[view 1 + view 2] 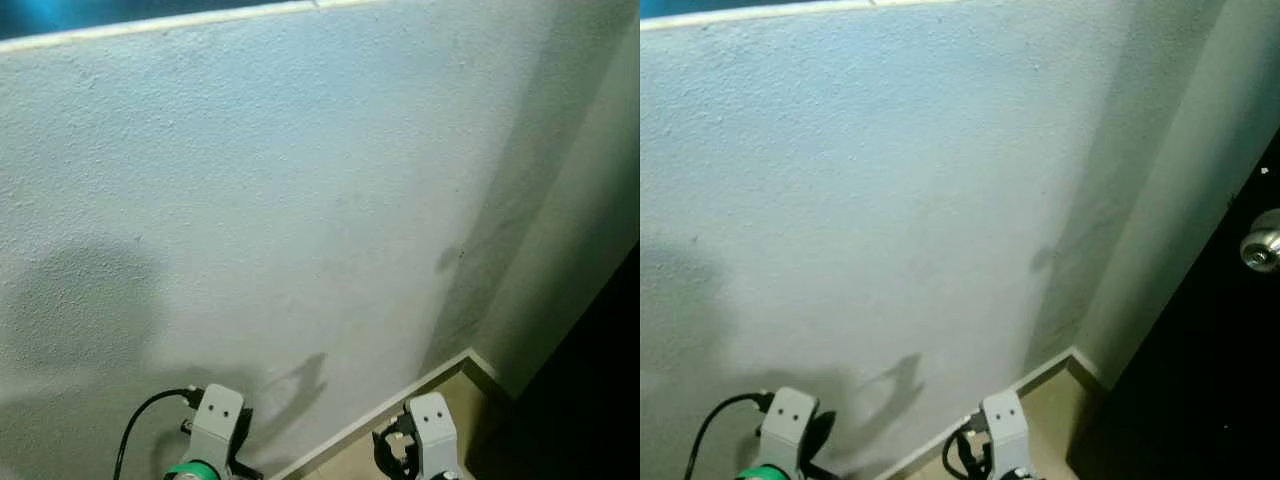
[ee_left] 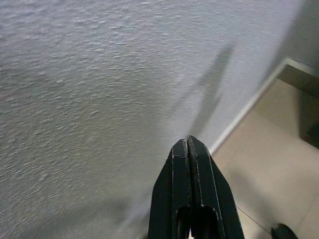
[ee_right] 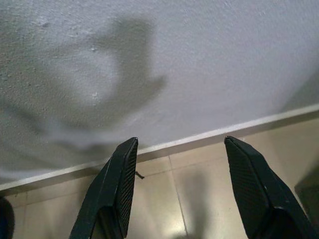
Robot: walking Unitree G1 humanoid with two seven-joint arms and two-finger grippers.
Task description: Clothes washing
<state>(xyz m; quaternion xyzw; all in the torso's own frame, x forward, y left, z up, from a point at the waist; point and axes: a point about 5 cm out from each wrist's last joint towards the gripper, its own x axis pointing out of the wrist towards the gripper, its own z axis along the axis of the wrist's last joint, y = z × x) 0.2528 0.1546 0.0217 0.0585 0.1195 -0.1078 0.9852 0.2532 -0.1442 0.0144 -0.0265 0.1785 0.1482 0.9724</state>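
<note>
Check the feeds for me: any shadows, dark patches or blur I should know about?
Left eye view: soft shadows on the textured wall, and a black unlit area at lower right. Right eye view: a door knob glints against that darkness. Left wrist view: somewhat blurred, the shut left gripper casts a shadow on the wall. Right wrist view: open right gripper, broad blurry shadow above.

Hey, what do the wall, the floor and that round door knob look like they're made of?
The pale rough wall looks like textured plaster or paint; its surface is grainy and matte. The beige floor seems to be glazed tile: grout lines and a soft sheen show. The round silver door knob looks like polished metal, judging by its bright glints.
</note>
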